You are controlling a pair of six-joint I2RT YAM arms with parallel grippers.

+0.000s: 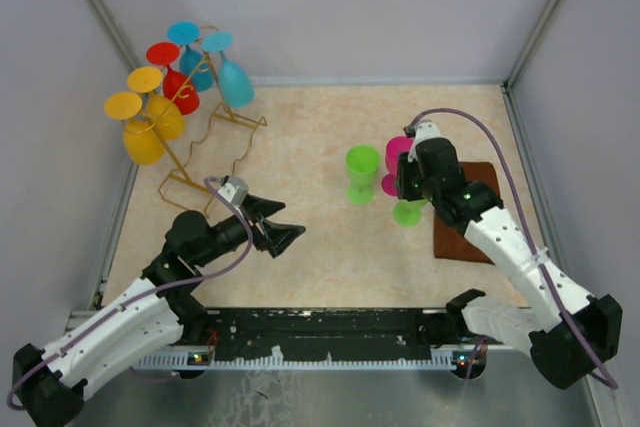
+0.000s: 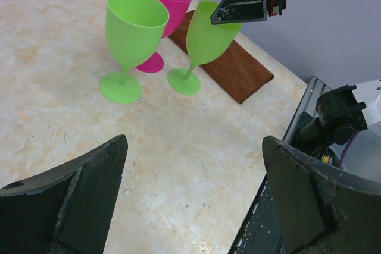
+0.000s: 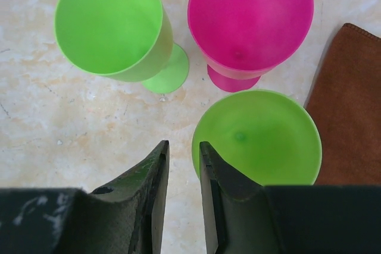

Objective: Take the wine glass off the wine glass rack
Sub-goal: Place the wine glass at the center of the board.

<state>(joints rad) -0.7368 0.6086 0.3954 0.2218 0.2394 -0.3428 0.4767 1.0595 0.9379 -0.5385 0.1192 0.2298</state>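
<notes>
Release of a smooth lime plastic wine glass [image 3: 256,138], upright well right of the wine glass rack [image 1: 213,132]; right gripper [image 3: 183,147] parted narrowly, clasping nothing; left gripper [image 1: 290,222] spread wide, empty, near the rack's wavy wire base. Next, probably: unhooking an inverted glossy yellow goblet [image 1: 145,137] from the rack's arms

Overhead, wrist closeups; shared green glass [image 1: 362,172]

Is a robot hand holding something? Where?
Left gripper holds nothing. Right gripper straddles the rim of the nearer green wine glass, jaws slightly apart; grip cannot be told.
</notes>
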